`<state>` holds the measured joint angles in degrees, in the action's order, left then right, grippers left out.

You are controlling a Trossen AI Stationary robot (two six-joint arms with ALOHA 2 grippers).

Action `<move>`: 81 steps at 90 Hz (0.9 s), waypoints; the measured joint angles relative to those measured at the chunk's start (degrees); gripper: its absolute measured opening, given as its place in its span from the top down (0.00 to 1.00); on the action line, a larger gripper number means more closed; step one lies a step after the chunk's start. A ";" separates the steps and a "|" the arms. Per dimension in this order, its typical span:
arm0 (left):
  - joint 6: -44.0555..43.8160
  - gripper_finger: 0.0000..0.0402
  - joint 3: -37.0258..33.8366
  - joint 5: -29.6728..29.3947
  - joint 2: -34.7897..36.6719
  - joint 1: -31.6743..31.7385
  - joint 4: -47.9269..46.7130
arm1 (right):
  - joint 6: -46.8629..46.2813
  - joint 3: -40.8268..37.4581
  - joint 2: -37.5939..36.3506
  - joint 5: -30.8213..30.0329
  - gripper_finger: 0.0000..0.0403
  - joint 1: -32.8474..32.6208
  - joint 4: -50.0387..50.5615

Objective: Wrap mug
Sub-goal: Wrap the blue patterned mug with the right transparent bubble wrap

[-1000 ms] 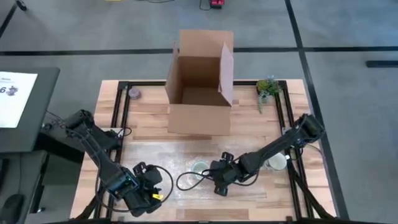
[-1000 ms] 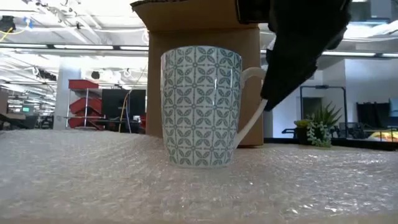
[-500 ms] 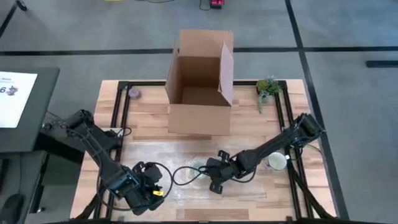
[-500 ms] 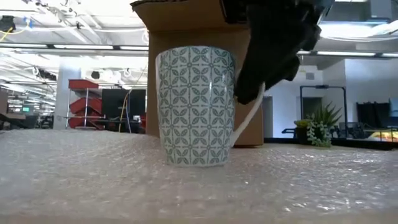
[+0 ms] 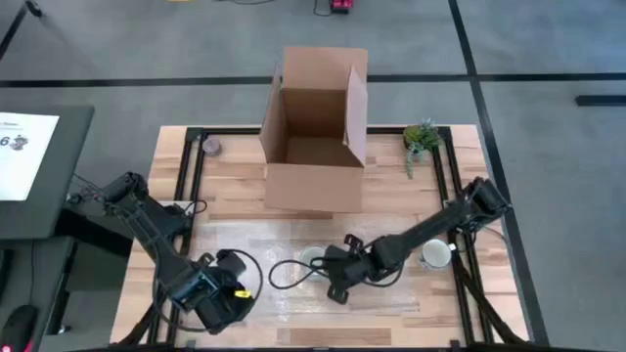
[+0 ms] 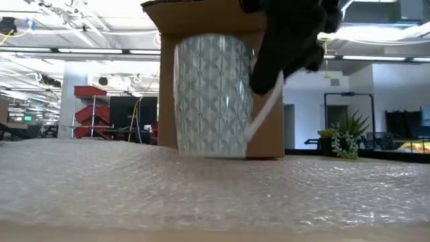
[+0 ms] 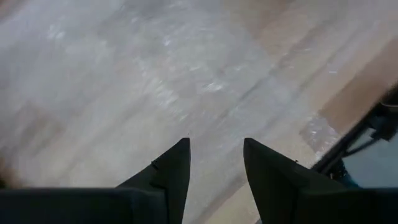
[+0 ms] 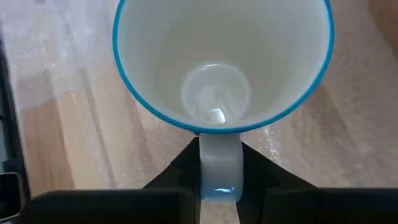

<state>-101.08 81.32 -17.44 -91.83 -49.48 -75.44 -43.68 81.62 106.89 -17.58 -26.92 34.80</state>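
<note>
A mug (image 5: 312, 258) with a teal flower pattern and a white inside is held upright over the sheet of bubble wrap (image 5: 269, 240) on the wooden table; the low view shows the mug (image 6: 213, 94) blurred. My right gripper (image 5: 330, 266) is shut on its handle, reaching in from the table's right. Near the table's front left corner, my left gripper (image 7: 216, 146) hovers open over the bubble wrap (image 7: 155, 74), with nothing between its fingers. My right gripper pinches the mug's white handle (image 8: 217, 163) between its two fingers, one on each flat side. The fingers (image 6: 269, 64) slant down from the table's right. The mug stays upright, its mouth up; its base is a little above the bubble wrap.
An open cardboard box (image 5: 315, 127) stands at the far middle of the table. A second, white mug (image 5: 435, 255) sits at the right edge, a small potted plant (image 5: 421, 137) at the far right and a small round thing (image 5: 211, 148) at the far left.
My right gripper has lifted the mug by its handle a short way off the bubble wrap. The mug has stayed upright, and in the low view its base now shows higher than before.
</note>
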 joint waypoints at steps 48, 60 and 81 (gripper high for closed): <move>-16.57 0.62 -25.42 13.06 7.31 -0.78 26.05 | -1.93 2.24 -0.02 -2.06 0.89 -1.56 1.75; -17.79 0.57 -27.92 16.29 9.51 -1.92 29.14 | -1.92 2.24 -0.02 -1.79 0.89 -2.23 1.89; -16.01 0.51 -30.62 24.88 10.01 -3.47 32.79 | -1.90 2.24 -0.04 -1.73 0.89 -2.33 2.37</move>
<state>-117.10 50.69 7.44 -81.82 -52.95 -42.65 -45.58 83.85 106.85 -19.31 -29.26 37.17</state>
